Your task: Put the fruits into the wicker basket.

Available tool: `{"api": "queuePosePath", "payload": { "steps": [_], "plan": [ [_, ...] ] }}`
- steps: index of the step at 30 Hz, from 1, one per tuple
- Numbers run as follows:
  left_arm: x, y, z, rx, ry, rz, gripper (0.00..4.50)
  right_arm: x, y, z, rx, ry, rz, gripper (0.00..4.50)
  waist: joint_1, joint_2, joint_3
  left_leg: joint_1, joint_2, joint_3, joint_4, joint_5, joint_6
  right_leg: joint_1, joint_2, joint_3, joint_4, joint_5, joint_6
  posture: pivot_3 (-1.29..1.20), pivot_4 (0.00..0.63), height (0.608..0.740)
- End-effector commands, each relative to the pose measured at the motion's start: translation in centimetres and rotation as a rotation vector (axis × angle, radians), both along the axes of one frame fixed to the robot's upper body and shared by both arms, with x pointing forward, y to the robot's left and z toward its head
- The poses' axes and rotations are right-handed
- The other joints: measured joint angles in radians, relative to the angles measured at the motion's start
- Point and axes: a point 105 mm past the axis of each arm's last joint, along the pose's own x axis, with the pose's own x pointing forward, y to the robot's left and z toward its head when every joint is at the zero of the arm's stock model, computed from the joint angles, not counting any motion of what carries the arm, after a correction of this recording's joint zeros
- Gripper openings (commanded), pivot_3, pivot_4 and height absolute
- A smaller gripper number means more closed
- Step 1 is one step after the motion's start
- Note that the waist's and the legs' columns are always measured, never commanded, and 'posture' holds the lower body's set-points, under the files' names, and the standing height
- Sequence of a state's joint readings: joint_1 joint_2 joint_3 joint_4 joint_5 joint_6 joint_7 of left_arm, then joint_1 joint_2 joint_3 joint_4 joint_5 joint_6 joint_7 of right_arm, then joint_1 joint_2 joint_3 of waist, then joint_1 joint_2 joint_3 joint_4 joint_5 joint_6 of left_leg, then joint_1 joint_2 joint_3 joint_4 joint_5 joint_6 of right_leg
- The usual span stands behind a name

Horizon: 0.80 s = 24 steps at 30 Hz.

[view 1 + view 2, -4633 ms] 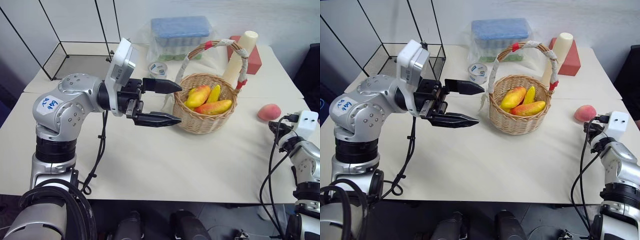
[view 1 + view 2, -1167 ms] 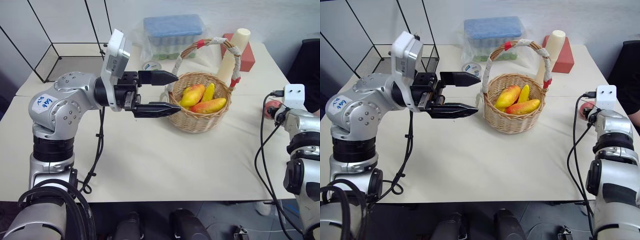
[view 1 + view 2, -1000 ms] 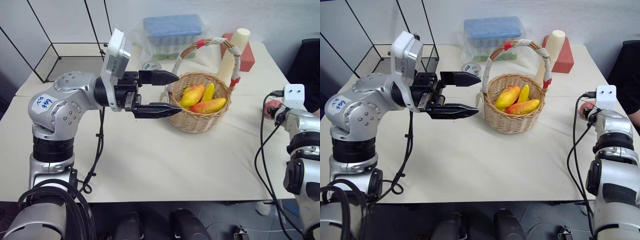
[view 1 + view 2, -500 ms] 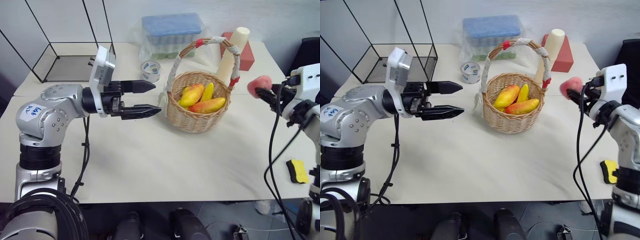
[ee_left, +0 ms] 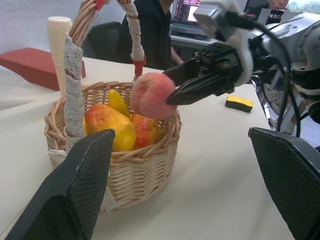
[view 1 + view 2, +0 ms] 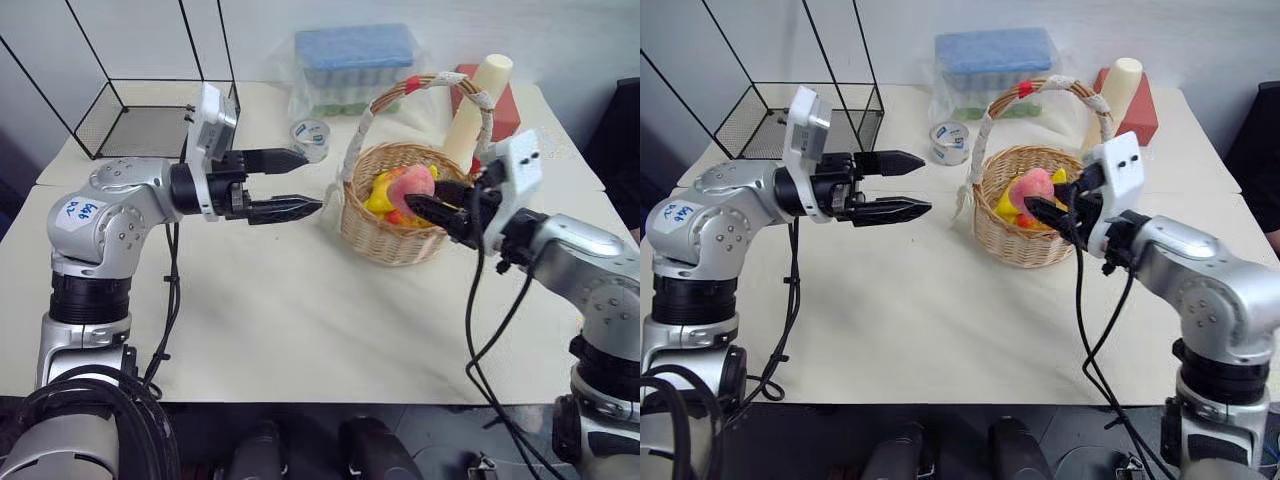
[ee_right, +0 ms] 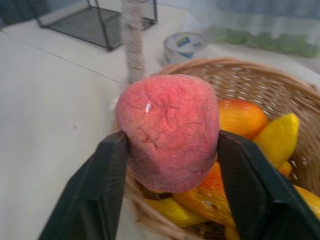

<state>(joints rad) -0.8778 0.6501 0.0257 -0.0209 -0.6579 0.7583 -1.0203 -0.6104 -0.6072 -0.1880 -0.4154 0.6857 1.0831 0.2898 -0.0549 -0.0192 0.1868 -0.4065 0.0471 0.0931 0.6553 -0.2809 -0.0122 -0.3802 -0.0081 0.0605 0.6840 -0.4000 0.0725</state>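
One peach (image 7: pixel 170 131) we see clamped in the right gripper (image 6: pixel 420 203) above the wicker basket (image 6: pixel 385 240), frame centre; left gripper (image 6: pixel 300 182) gapes empty.

Wire cage (image 6: pixel 150 125) back left on table (image 6: pixel 300 320); tape roll (image 6: pixel 311 134), blue-lidded box (image 6: pixel 357 65), red block (image 6: pixel 497 100), cream cylinder (image 6: pixel 480 95) at back; sponge (image 5: pixel 238 103).

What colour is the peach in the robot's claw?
Pinkish red peach, clearest in the right wrist view.
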Motion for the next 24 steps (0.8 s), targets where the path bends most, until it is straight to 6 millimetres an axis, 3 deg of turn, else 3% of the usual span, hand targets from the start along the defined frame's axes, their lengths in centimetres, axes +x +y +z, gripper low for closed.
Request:
{"api": "queuePosePath", "payload": {
  "steps": [1,3,4,8,13,18,24],
  "plan": [
    [-0.6,-0.1,1.3,0.005,-0.062,-0.018,4.5,0.7,-0.7,1.5,-0.014,-0.082,-0.065,3.73,-0.001,0.0,0.0,0.0,0.0,0.0,0.001,0.0,0.0,0.0,0.0,0.0,0.0,0.0,0.0,0.0,0.15,0.74],
    [-0.7,0.0,1.4,0.004,-0.064,-0.018,4.5,0.0,-0.7,2.1,-0.008,-0.092,-0.043,4.36,-0.001,0.0,0.0,0.0,0.0,0.0,0.002,0.0,0.001,0.0,-0.001,0.0,0.0,0.0,0.0,0.0,0.15,0.74],
    [-0.6,0.0,1.4,0.002,-0.064,-0.017,4.5,-0.6,-0.8,2.6,-0.003,-0.101,-0.025,4.44,-0.001,0.0,0.0,0.0,0.0,0.0,0.002,0.0,0.001,0.0,0.0,0.0,0.0,0.0,0.0,0.0,0.15,0.74],
    [-0.7,0.0,1.3,0.002,-0.062,-0.018,4.5,-2.6,-1.5,3.5,-0.008,-0.118,0.012,4.44,0.001,0.0,0.0,0.0,0.0,0.0,0.004,0.0,0.001,0.001,0.0,0.0,0.0,0.0,0.0,0.0,0.15,0.74],
    [-0.7,-0.1,1.4,-0.003,-0.067,-0.027,4.5,-4.0,-5.1,4.0,0.015,-0.112,-0.103,4.44,0.004,0.0,0.0,0.0,0.0,-0.001,0.004,-0.001,0.001,0.003,-0.001,-0.001,-0.001,0.0,0.0,0.0,0.15,0.74],
    [-0.6,-0.6,1.9,-0.019,-0.077,-0.04,4.5,-1.8,-7.2,3.7,0.039,-0.13,-0.263,4.44,-0.002,0.0,0.0,0.001,0.0,0.0,0.005,-0.001,0.001,0.003,0.0,0.0,-0.001,0.0,0.0,0.0,0.15,0.74],
    [-1.1,-1.4,2.6,-0.028,-0.104,-0.077,4.5,3.3,-6.5,3.4,0.103,-0.168,-0.306,4.44,-0.008,0.0,0.0,0.002,0.0,0.001,0.005,0.0,0.001,0.002,0.001,0.001,0.0,0.0,0.0,0.0,0.15,0.74]
  ]
}}
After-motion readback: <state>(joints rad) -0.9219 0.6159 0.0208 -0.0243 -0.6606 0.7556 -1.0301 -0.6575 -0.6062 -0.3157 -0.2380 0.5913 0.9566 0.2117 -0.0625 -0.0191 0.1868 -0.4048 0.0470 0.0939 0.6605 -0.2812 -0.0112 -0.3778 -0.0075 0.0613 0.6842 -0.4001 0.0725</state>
